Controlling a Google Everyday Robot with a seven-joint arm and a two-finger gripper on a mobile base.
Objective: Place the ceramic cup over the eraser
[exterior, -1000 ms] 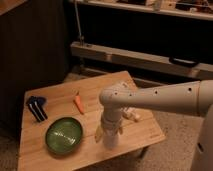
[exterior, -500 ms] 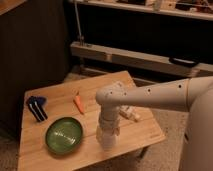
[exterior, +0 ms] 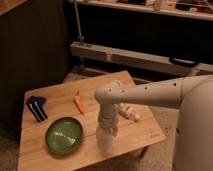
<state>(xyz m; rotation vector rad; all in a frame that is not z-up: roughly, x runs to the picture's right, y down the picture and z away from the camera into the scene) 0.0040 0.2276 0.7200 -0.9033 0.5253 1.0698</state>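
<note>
In the camera view, the ceramic cup (exterior: pixel 105 144) stands on the wooden worktop (exterior: pixel 145 132) just right of the green bowl (exterior: pixel 64 134), directly under the hand (exterior: pixel 106 135). The hand's fingers are drawn together and, as far as the dim light shows, clamped on the cup. The white arm (exterior: pixel 150 94) reaches in from the right, bends at the wrist and points straight down. The eraser (exterior: pixel 36 107) lies behind and left of the bowl, well apart from the hand.

Pincer (exterior: pixel 106 133) on cup (exterior: pixel 104 145), beside bowl (exterior: pixel 64 135) (eraser (exterior: pixel 36 107) left)
</note>
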